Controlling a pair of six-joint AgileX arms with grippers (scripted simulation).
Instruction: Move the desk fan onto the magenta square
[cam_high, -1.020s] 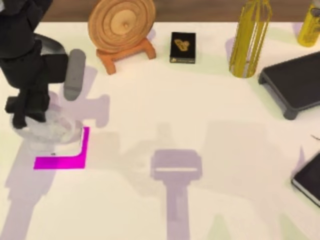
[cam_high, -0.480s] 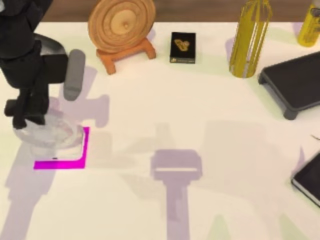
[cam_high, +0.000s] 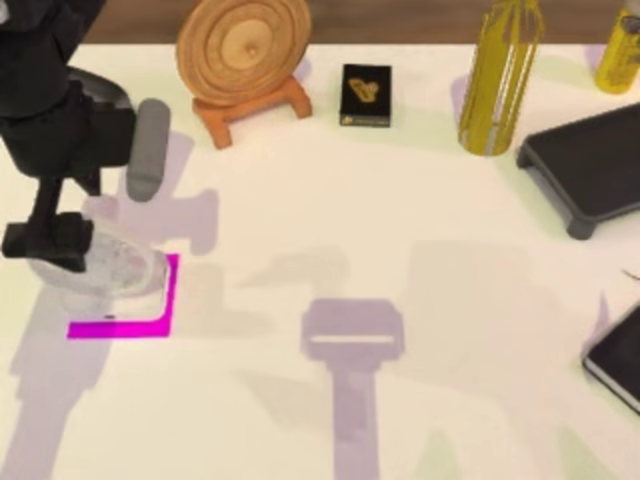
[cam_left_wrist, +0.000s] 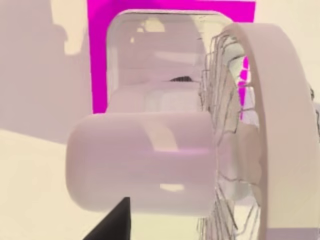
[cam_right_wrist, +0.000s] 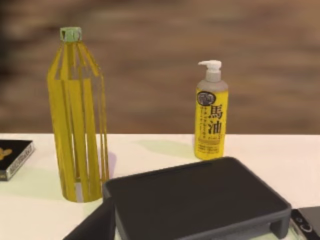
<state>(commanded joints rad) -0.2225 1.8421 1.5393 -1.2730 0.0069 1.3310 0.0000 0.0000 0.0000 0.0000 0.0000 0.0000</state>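
Note:
The desk fan (cam_high: 110, 265), pale and see-through, stands on the magenta square (cam_high: 165, 300) at the table's left, leaving only the square's right and front strips showing. My left gripper (cam_high: 45, 245) hovers over the fan's left side and is open. In the left wrist view the fan's motor housing (cam_left_wrist: 145, 160) and round cage fill the frame over the magenta square (cam_left_wrist: 97, 60). One dark fingertip (cam_left_wrist: 117, 222) shows at the housing's lower edge and the other is out of frame. My right gripper (cam_right_wrist: 142, 235) is parked outside the top view, open, facing the back right of the table.
At the back stand a wooden disc on an orange stand (cam_high: 245, 50), a black box (cam_high: 365, 95), a yellow bottle (cam_high: 498, 80) and a pump bottle (cam_high: 620, 50). A grey bar (cam_high: 150, 150) on the left arm is its wrist camera. A dark tray (cam_high: 590, 165) and a black device (cam_high: 620, 355) sit at the right.
The fan settled lower onto the magenta square. My left gripper shifted slightly left and towards the front, and its fingers spread apart off the fan.

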